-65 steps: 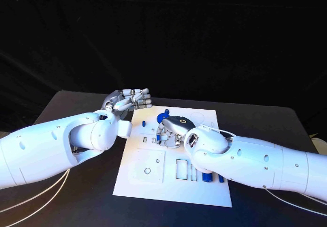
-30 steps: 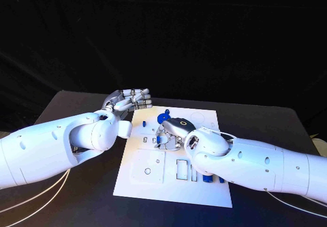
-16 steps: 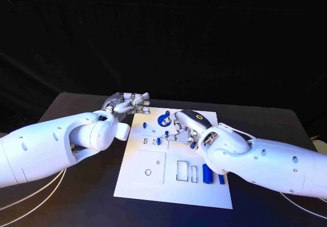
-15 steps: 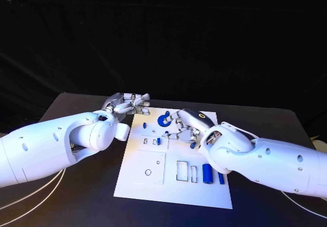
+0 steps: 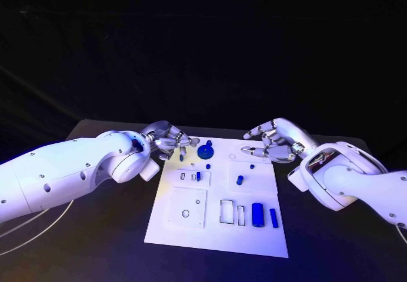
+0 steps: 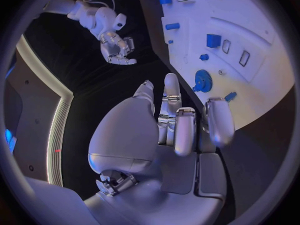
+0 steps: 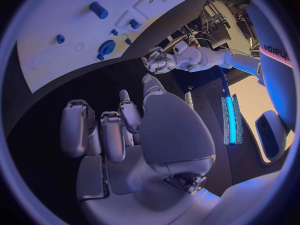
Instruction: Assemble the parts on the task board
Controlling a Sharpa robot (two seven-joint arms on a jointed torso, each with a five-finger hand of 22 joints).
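The white task board (image 5: 216, 232) lies in the middle of the black table. A blue gear (image 5: 206, 151) sits near its far edge, and a small blue peg (image 5: 240, 179) stands in the middle. Two blue bars (image 5: 257, 215) lie in a row at the near right. My left hand (image 5: 170, 141) hovers at the board's far left corner, fingers bent, holding nothing. My right hand (image 5: 273, 141) hangs off the far right corner, fingers apart and empty. The left wrist view shows my left hand (image 6: 181, 130) beside the gear (image 6: 202, 80). The right wrist view shows my right hand (image 7: 119, 130) away from the board (image 7: 81, 30).
Small blue pieces (image 5: 199, 175) sit by the slots on the board's left half. A raised square plate (image 5: 186, 208) with a hole takes the near left. The black table (image 5: 339, 247) stretches on both sides of the board.
My right hand has lifted off the board's middle and drawn back to the far right corner, uncovering the gear and the small peg. My left hand has moved slightly toward the board's corner.
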